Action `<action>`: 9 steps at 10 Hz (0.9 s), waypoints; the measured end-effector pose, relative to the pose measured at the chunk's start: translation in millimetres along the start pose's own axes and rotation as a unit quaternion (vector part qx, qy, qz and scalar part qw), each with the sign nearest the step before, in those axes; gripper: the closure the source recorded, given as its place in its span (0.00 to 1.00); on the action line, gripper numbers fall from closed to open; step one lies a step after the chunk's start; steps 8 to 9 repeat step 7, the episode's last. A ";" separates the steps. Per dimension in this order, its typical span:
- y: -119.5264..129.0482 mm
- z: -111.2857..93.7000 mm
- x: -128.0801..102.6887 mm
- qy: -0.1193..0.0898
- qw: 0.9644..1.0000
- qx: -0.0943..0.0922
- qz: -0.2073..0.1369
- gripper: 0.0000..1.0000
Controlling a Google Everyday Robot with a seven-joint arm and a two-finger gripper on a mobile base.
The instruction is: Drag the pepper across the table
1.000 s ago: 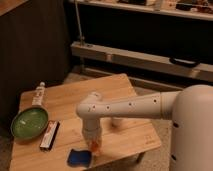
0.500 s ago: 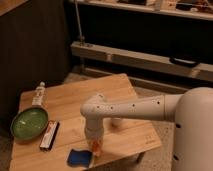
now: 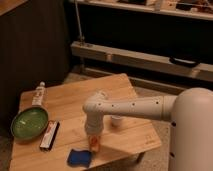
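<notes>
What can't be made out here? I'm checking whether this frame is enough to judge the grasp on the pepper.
- Gripper, camera view: low over the table's near edge; the arm's wrist hides its fingers.
- Pepper: only an orange patch shows under the wrist; shape and contact unclear.
- White cup: partly hidden behind the arm.
- Tube label: too small to read.

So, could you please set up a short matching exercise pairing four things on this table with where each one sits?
Things:
1. green bowl
2. blue sponge
3. white tube
4. pepper

Places:
A. far left corner of the table
B. near edge, just left of the pepper
C. under the hand, near the front edge
D. left side, beside a dark flat bar

Pairs: 1-D, 2-B, 3-A, 4-C
</notes>
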 end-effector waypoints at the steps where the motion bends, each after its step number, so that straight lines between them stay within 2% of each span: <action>1: -0.7 -1.0 6.6 0.004 1.000 0.001 -0.002 0.90; 5: -1.4 -1.7 37.5 0.010 1.000 -0.004 -0.013 0.90; 9: -2.9 -2.5 46.2 0.010 1.000 -0.005 -0.020 0.90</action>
